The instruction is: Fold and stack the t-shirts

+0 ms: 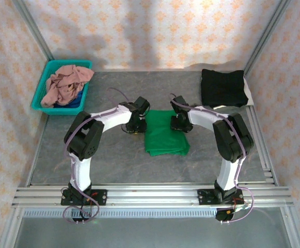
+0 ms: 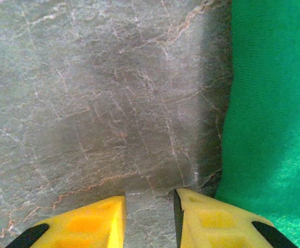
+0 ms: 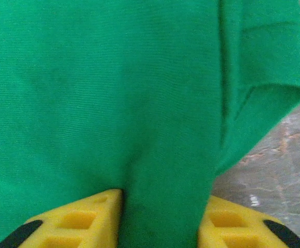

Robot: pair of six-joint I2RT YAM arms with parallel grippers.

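The bright green t-shirt (image 1: 166,134) lies folded in a rectangle at the middle of the table. My left gripper (image 1: 135,125) sits low at its left edge and is open, with bare table between the yellow fingers (image 2: 95,222); the green t-shirt (image 2: 273,113) lies just to their right. My right gripper (image 1: 179,124) is over the shirt's upper right part, open, with a ridge of the green t-shirt (image 3: 160,155) between its spread fingers (image 3: 82,219). A black t-shirt (image 1: 222,88) lies folded at the back right. A dusty pink t-shirt (image 1: 66,83) is heaped on blue cloth (image 1: 76,103).
The teal plastic basket (image 1: 40,95) holding the pink and blue cloth stands at the back left. Patterned walls and metal rails (image 1: 150,194) frame the grey stone-patterned table (image 1: 113,160). The shirt's folded edge (image 3: 273,98) ends near bare table at the right.
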